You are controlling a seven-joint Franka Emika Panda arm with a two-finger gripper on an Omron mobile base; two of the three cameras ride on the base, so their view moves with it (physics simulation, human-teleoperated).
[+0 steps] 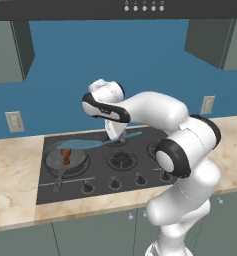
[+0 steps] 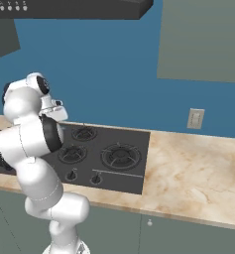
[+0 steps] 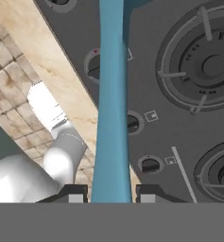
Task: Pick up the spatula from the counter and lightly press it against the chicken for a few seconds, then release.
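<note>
The arm is formed of rounded glossy white shells; its joints are banded in black; the finger tips are coloured dark.

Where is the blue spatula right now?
The spatula is in the hand, over the stove; in the left base view its wide end reaches left, near the pan holding the chicken.
</note>
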